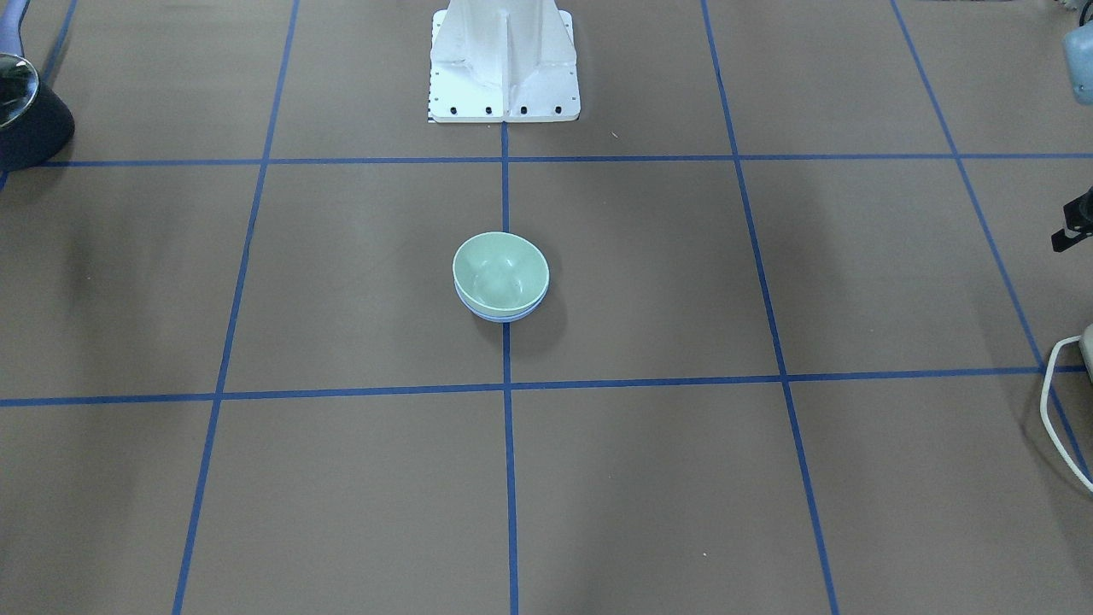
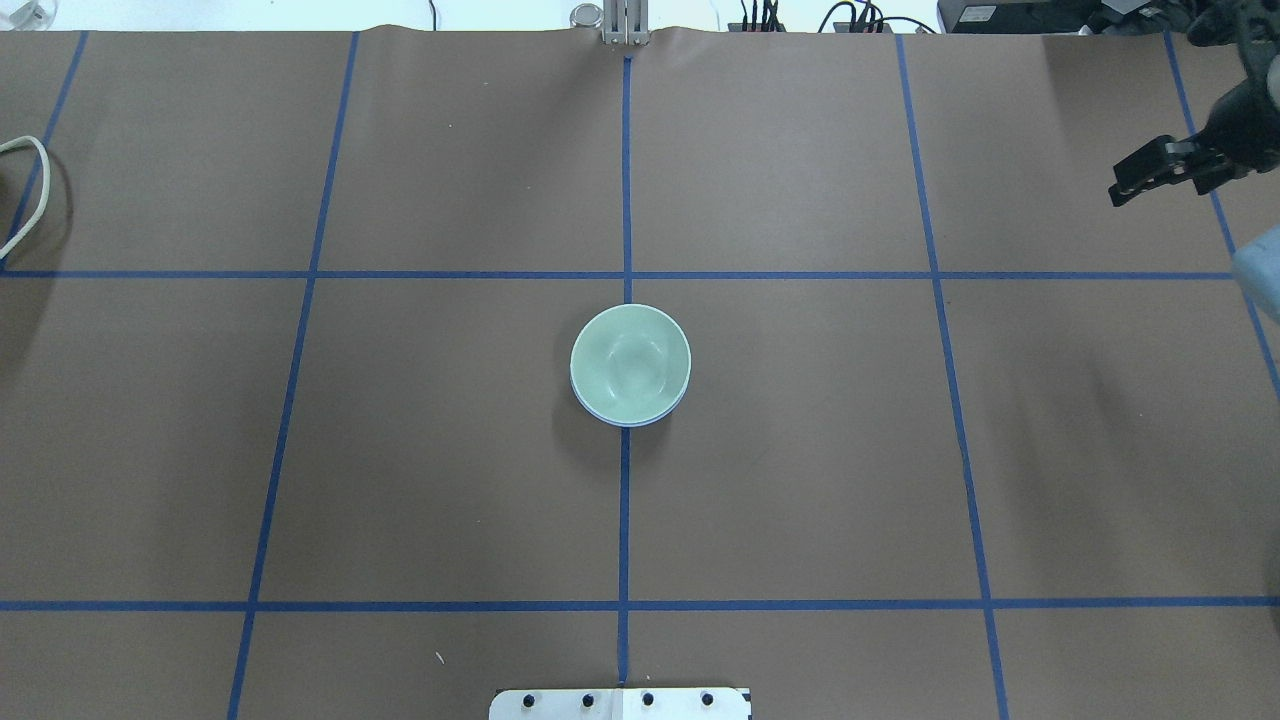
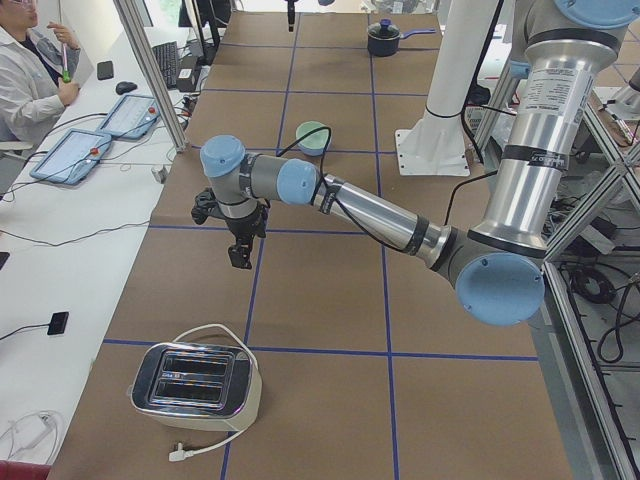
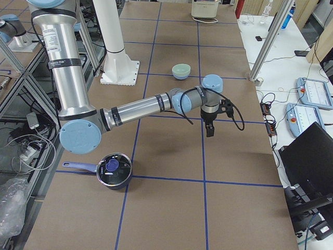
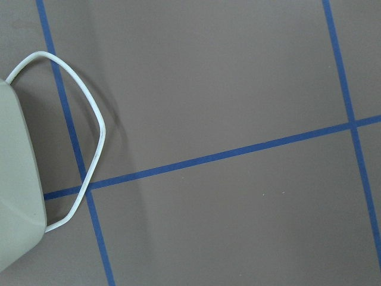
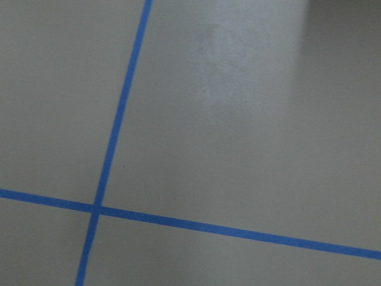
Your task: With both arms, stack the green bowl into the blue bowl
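A pale green bowl (image 2: 630,362) sits nested inside a blue bowl (image 1: 502,315) at the middle of a brown table (image 2: 800,450), on the central strip of a blue tape grid (image 2: 626,180). Only a thin crescent of the blue bowl's rim shows beneath the green one. Neither gripper touches the stack, and both are well apart from it. In the overhead view the right gripper (image 2: 1120,190) hangs over the table's far right corner, at about two o'clock from the bowls, its black fingers pointing back toward the table's middle. Whether those fingers are together or apart cannot be told at this size. The left gripper (image 3: 238,260) points straight down over the tape lines at the left end of the table. In the front-facing view it shows at the right edge, at about three o'clock from the bowls. Its finger spacing cannot be told either. A chrome toaster (image 3: 195,380) stands near the left gripper, its white cord (image 5: 89,119) looping over the tape. A dark lidded pot (image 4: 113,171) stands at the table's right end. A white pedestal (image 1: 504,60) rises on the robot's side of the bowls.
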Controlling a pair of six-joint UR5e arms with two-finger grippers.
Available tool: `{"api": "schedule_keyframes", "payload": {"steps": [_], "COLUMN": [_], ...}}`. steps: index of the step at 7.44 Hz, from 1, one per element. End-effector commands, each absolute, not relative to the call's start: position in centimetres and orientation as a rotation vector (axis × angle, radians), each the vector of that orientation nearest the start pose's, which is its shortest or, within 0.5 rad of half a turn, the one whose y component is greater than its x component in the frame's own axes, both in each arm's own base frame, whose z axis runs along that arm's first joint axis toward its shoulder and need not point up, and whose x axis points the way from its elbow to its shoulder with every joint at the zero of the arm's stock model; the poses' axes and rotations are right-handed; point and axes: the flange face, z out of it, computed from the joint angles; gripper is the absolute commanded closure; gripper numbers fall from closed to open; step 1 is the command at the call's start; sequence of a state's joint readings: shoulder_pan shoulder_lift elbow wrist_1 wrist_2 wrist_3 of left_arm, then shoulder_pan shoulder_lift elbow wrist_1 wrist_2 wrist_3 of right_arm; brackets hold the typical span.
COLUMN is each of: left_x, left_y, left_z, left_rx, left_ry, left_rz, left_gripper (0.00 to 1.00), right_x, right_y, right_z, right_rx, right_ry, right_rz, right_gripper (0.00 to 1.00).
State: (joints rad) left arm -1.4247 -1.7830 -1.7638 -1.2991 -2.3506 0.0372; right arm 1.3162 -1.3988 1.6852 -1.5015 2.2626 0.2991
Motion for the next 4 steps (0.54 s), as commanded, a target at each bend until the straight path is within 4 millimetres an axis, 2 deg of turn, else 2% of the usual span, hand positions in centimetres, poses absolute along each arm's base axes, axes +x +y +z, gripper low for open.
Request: {"api": "schedule_keyframes", "payload": {"steps": [1,2,3,4], "left_x": [1.0,0.9,0.5,0.2], "left_y": [-54.3,-52.4,-50.8,-48.9], "left_z": [51.9,54.9,56.9,59.1], "left_rx": [0.052,0.042,0.018,0.040], "left_ry": [0.751,0.750,0.749,0.750], "left_rz": [0.223,0.252,0.245,0.258], "left_gripper": [0.01,0.01,0.01,0.01], "right_x": [-2.1,-0.1,1.4,1.8], "right_y": [-56.3,-55.8,-55.2,-54.1], "right_z": [53.2,54.3,54.9,56.6], "right_rx": [0.081,0.064,0.046,0.020], "right_ry": [-0.723,-0.711,-0.708,-0.704], "right_rz": [-0.109,-0.159,-0.143,-0.129], "right_gripper": [0.00,0.00,0.00,0.00]}}
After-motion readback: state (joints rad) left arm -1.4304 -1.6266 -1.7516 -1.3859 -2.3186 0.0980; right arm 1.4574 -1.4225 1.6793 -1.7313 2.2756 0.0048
